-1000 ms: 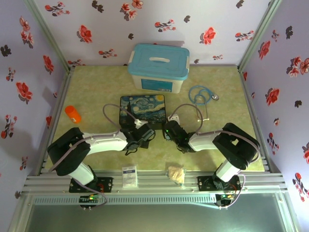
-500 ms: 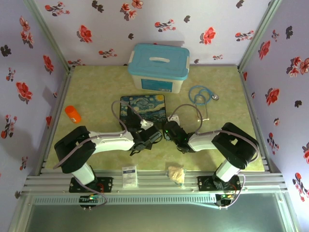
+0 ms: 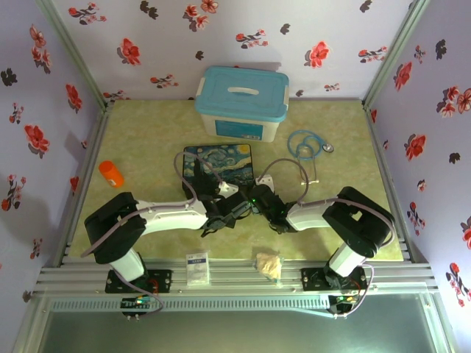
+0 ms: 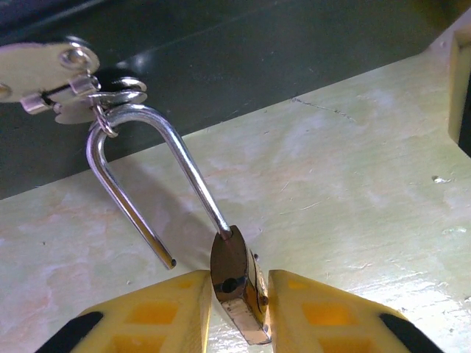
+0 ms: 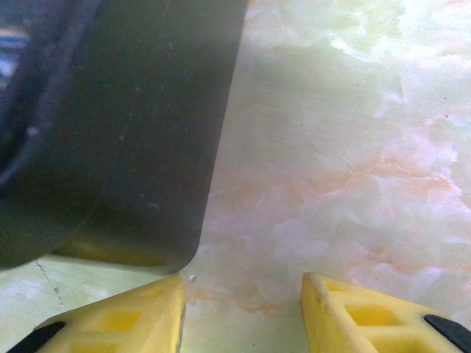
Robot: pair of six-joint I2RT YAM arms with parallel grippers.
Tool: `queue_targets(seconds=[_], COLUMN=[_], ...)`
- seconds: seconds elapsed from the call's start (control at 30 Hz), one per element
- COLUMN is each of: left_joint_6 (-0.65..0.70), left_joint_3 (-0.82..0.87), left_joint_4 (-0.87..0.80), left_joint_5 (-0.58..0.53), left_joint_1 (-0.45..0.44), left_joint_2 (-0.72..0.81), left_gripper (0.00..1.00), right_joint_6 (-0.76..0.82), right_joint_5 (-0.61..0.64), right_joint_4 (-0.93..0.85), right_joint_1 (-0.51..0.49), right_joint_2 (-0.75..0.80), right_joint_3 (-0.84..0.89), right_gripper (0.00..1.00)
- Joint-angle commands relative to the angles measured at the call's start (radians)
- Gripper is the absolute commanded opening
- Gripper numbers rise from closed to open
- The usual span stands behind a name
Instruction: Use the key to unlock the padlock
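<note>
Left fingers (image 4: 147,318) are clamping the brass padlock (image 4: 237,288) low over the table (image 4: 353,169) — its shackle (image 4: 147,147) is showing one end free, hooked through the box's latch — right gripper (image 5: 243,312) is hovering spread, empty; unlocking looks done.

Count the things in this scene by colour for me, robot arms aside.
Blue: 3 (lidded bin, stethoscope, starry-night box)
Orange: 1 (small container)
Brass: 1 (padlock)
Beige: 1 (paper wad)
White: 1 (small packet)
Total: 7
</note>
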State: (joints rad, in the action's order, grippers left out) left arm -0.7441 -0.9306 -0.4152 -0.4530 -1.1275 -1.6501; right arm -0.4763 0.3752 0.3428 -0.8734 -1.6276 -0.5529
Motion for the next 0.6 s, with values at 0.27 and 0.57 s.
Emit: queue_targets(seconds=[0.27, 0.57], left_joint_6=[-0.013, -0.022], left_joint_3=[-0.037, -0.030], left_joint_4=[-0.022, 0.006], left_joint_5=[0.033, 0.074], left_joint_1=[-0.024, -0.028], left_joint_2=[0.031, 0.041], left_gripper=[0.31, 0.32], right_joint_6=[-0.015, -0.022], right_joint_5=[0.032, 0.033], right_joint_4=[0.018, 0.028], right_joint_1=[-0.010, -0.013], right_joint_2=[-0.018, -0.022], right_joint_3=[0.002, 0.009], right_gripper=[0.44, 0.45])
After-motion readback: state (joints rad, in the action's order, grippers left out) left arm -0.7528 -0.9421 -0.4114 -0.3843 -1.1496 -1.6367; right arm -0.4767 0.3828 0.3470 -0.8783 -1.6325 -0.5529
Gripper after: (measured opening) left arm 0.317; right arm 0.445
